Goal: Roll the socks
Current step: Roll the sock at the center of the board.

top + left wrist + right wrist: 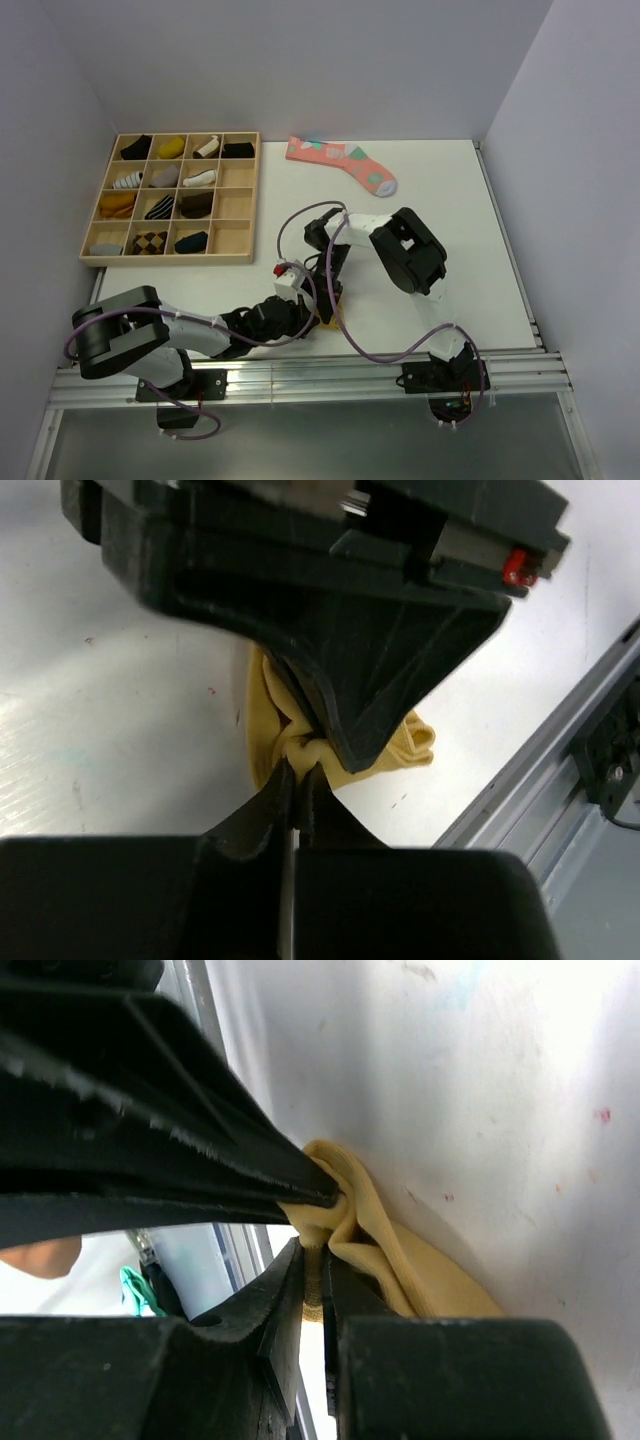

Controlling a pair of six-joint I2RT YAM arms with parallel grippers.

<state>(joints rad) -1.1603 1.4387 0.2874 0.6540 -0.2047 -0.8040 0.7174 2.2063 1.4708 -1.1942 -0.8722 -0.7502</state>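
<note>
The mustard-tan ankle sock [412, 742] lies bunched on the white table near its front edge. Only a sliver of it shows in the top view [327, 319], under the two grippers. My left gripper [297, 772] is shut on a fold of this sock. My right gripper [322, 1260] is shut on another fold of the sock [410, 1265] from the opposite side. The two grippers meet tip to tip over it, the left gripper [303, 314] just left of the right gripper [326, 298]. Black socks are in view in the tray.
A long pink sock with teal and white patches [343, 161] lies at the back of the table. A wooden compartment tray [248, 205] holding several rolled socks stands at the back left. A metal rail [350, 370] runs along the front edge, close to the grippers.
</note>
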